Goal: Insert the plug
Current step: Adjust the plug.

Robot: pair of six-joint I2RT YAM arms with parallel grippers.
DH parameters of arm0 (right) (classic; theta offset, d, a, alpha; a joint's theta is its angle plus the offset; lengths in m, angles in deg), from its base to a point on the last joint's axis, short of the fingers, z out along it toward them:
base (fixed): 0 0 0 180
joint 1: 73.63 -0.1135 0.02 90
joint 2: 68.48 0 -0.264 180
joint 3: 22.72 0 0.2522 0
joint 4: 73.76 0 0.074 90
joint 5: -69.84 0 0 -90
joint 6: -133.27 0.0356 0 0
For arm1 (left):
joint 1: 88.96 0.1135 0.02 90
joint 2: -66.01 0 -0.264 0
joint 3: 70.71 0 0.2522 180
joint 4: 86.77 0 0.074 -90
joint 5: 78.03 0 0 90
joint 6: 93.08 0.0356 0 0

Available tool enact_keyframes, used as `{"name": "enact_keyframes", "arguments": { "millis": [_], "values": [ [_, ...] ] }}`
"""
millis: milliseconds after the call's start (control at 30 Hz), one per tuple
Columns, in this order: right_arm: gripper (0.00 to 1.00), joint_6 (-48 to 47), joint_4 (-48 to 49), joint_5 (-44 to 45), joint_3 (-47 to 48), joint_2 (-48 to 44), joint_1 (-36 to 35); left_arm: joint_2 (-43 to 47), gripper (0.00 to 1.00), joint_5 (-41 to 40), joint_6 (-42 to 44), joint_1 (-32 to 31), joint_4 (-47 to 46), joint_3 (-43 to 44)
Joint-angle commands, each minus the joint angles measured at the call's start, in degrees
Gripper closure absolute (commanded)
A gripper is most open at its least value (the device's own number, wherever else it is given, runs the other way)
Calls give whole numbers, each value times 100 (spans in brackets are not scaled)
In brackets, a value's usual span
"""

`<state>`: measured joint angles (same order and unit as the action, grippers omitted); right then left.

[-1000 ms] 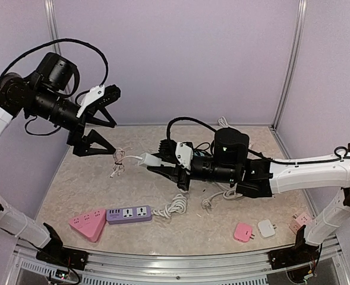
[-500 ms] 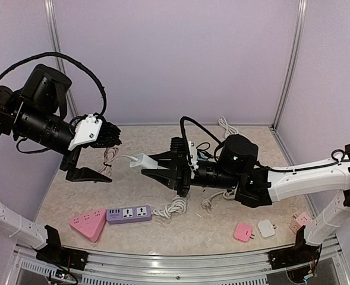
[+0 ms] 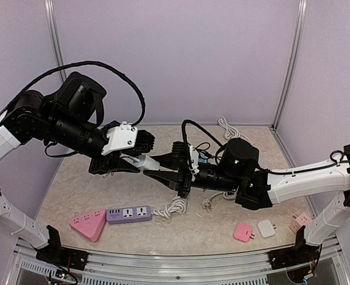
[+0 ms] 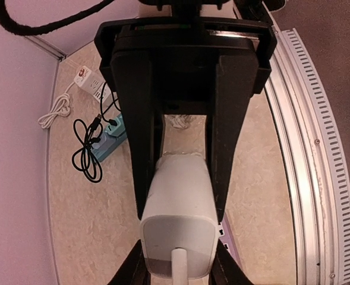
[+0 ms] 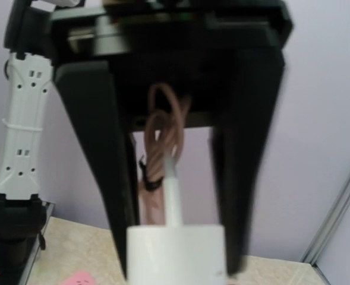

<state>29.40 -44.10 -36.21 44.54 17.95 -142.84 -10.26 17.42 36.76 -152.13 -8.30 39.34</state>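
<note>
With the white plug (image 3: 147, 160) in mid-air over the table (image 3: 79, 184), clamped in the right gripper (image 3: 158, 167) jaws and pinched by the left gripper (image 3: 135, 158) jaws, an ill-timed release risked dropping or twisting it.

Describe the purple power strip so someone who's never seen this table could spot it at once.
Look at the near edge of the table, on the left arm's side. Two power strips lie there side by side. The purple power strip is the long flat bar, unlike the pink triangular strip beside it, and a coiled white cord lies at its other end.
</note>
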Motion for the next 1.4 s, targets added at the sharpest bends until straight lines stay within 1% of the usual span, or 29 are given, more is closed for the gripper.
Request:
{"name": "enact_keyframes", "arguments": {
  "millis": [0, 67, 100, 267, 300, 333, 400, 433, 467, 500, 567, 633, 767, 833, 933, 1033, 1133, 1367],
  "values": [
    [100, -95, 86, -19, 32, -118, -46, 22, 77, 87, -37, -37, -230, -62],
    [100, -81, 82, -33, 59, -89, -44, 41, 95, 122, -42, -40, -206, -90],
    [100, -73, 75, -24, 59, -84, -43, 46, 100, 114, -54, -39, -197, -86],
    [100, -32, -171, 96, 90, -82, -48, 75, 100, -57, -290, -29, -79, -62],
    [90, 17, -283, 176, 106, -102, -40, 53, 100, -102, -365, -23, -26, -57],
    [70, 94, -377, 301, 89, -131, -37, 27, 100, -148, -452, 9, 68, -58],
    [34, 257, -487, 568, -44, -264, -34, -104, 100, -215, -666, 150, 294, -50],
    [8, 325, -506, 733, -162, -374, -33, -172, 100, -222, -842, 279, 451, -56],
    [2, 372, -554, 882, -269, -492, -28, -275, 100, -216, -933, 433, 604, -69],
    [1, 416, -655, 1070, -377, -640, -30, -360, 100, -205, -1099, 605, 775, -105],
    [0, 484, -1044, 1458, -523, -954, -28, -573, 100, -226, -1244, 959, 1062, -314],
    [0, 578, -1444, 1867, -689, -1271, -24, -683, 100, -302, -1246, 1233, 1179, -783],
    [0, 707, -1696, 2487, -1193, -1930, -24, -773, 100, -407, -1196, 1374, 886, -1962],
    [0, 726, -1660, 2756, -1446, -2204, -24, -856, 100, -384, -1164, 1357, 703, -2254],
    [0, 751, -1604, 2987, -1705, -2442, -19, -1200, 100, -253, -1148, 1352, 487, -2349],
    [0, 724, -1555, 3050, -1841, -2474, -15, -1530, 100, -87, -1151, 1343, 313, -2323],
    [0, 651, -1392, 3092, -1974, -2448, -9, -1764, 100, -90, -1090, 1326, 192, -2377],
    [0, 528, -1328, 2942, -2014, -2471, 26, -1844, 100, -313, -851, 1429, 182, -2615]
  ]
}}
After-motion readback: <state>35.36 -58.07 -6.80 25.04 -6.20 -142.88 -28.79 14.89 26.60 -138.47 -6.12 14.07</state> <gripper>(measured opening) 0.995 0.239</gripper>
